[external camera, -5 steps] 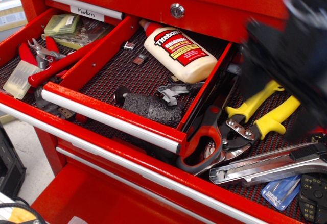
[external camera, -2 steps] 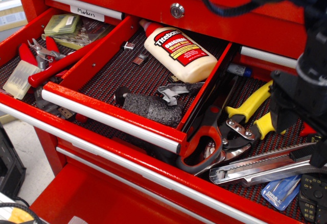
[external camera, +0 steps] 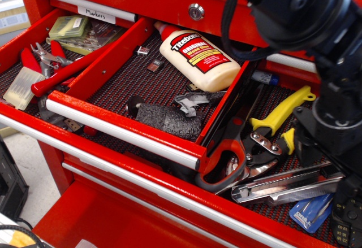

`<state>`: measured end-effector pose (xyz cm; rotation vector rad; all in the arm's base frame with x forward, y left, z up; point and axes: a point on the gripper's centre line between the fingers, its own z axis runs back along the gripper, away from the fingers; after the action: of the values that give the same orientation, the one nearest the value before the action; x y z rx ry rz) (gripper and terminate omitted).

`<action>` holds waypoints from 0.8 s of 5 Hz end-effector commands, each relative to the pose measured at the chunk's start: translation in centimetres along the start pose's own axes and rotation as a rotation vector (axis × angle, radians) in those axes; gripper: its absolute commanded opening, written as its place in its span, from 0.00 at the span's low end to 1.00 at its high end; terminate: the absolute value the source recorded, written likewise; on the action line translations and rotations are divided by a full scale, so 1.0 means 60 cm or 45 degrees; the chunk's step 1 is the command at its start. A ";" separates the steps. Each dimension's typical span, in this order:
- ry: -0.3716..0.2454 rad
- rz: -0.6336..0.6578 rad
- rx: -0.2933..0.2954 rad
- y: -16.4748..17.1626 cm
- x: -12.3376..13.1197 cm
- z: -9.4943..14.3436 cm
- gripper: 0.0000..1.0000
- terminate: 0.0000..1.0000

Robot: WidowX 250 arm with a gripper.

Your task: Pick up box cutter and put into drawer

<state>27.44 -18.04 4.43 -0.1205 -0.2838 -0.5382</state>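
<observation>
The box cutter (external camera: 288,185) lay flat on the mesh liner of the full-width red drawer (external camera: 169,194), near its front edge, just beside the red-and-black-handled snips (external camera: 226,163) and in front of the yellow-handled pliers (external camera: 283,115). The gripper (external camera: 334,146) hung low over the right end of the box cutter, its black body hiding that end, and whether its jaws were spread or closed on anything could not be told. The narrow drawer (external camera: 121,126) stood pulled out to the left, holding a wood glue bottle (external camera: 198,56) and a dark foam roller (external camera: 167,119).
</observation>
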 end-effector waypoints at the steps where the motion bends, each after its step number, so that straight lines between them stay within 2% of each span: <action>1: -0.081 0.007 0.044 -0.009 -0.011 -0.010 1.00 0.00; 2: -0.114 0.074 0.021 -0.020 -0.018 -0.024 1.00 0.00; 3: -0.090 0.126 0.023 -0.030 -0.016 -0.021 0.00 0.00; 4: 0.010 0.121 0.080 -0.039 -0.006 0.011 0.00 0.00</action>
<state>26.42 -18.79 4.13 -0.0298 -0.2443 -0.4564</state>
